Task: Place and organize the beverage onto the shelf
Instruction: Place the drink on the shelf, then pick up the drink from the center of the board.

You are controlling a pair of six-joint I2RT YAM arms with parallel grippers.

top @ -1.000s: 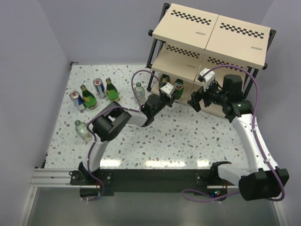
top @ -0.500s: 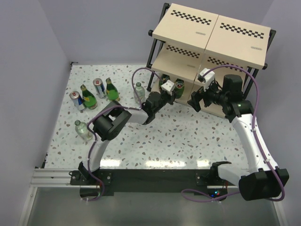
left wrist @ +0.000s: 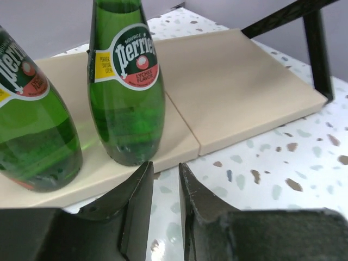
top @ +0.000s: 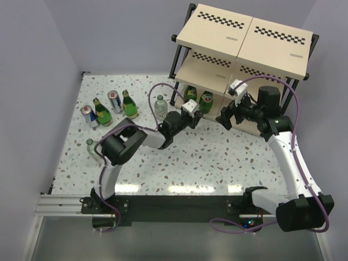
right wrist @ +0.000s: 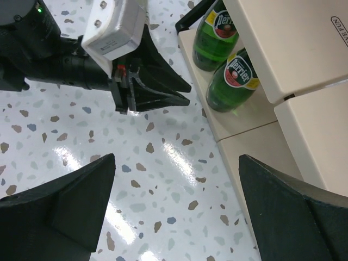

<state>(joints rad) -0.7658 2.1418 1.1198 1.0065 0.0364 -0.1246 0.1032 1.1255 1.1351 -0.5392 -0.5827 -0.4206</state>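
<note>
Cans (top: 115, 100) and four loose bottles (top: 129, 104) stand on the counter (top: 206, 163) at left. The left hand (left wrist: 165, 169), slightly open and empty, sits just before two green bottles (left wrist: 126, 81) on the bottom board of the shelf (top: 244, 41). The right hand (right wrist: 176, 160) hangs released nearby.

Arms (top: 291, 157): white link shells, black joint housings
Cables (top: 148, 103): purple, looping
Wrist camera (right wrist: 114, 24): white box, visible screws
Left claw (left wrist: 164, 169): black wedge fingers

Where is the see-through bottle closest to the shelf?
From the top camera, the clear glass bottle stands on the speckled table at the left foot of the black-framed, beige-boarded shelf, with a green glass bottle to its left.
</note>
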